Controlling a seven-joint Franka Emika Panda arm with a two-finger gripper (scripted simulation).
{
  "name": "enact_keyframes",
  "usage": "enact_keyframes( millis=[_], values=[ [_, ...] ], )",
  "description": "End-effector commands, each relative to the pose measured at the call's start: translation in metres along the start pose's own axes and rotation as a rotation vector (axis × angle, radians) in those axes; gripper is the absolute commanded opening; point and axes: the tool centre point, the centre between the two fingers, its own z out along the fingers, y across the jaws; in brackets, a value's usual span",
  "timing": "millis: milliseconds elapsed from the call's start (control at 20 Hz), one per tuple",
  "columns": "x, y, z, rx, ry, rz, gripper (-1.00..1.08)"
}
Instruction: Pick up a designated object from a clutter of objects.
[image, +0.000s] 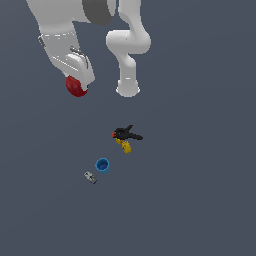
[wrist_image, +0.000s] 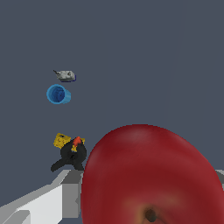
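The red apple-like object (image: 76, 86) sits between the fingers of my gripper (image: 78, 80), toward the exterior view's upper left and well apart from the other items. In the wrist view the apple (wrist_image: 148, 175) fills the near field, with a grey finger (wrist_image: 65, 197) against its side. The gripper is shut on it. The remaining clutter lies on the floor: a black clamp with a red tip (image: 127, 134) (wrist_image: 72, 157), a yellow block (image: 124, 146) (wrist_image: 61, 141) touching it, a blue cup (image: 102, 165) (wrist_image: 57, 94) and a small grey piece (image: 90, 177) (wrist_image: 65, 75).
The arm's white base column (image: 128, 85) stands on the dark grey floor (image: 200, 190) to the exterior view's right of the held apple. The arm's upper links cross the top of that view.
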Motion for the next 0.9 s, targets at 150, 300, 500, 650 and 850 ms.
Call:
enact_keyframes(
  millis=[150, 300, 500, 650, 850],
  values=[
    [0.001, 0.023, -0.04, 0.0, 0.001, -0.001, -1.0],
    [0.002, 0.031, -0.055, 0.001, 0.001, -0.002, -1.0],
    [0.003, 0.039, -0.069, 0.001, 0.002, -0.003, -1.0],
    [0.004, 0.042, -0.075, 0.001, 0.002, -0.003, -1.0],
    [0.004, 0.042, -0.075, 0.001, 0.002, -0.004, -1.0]
  ],
)
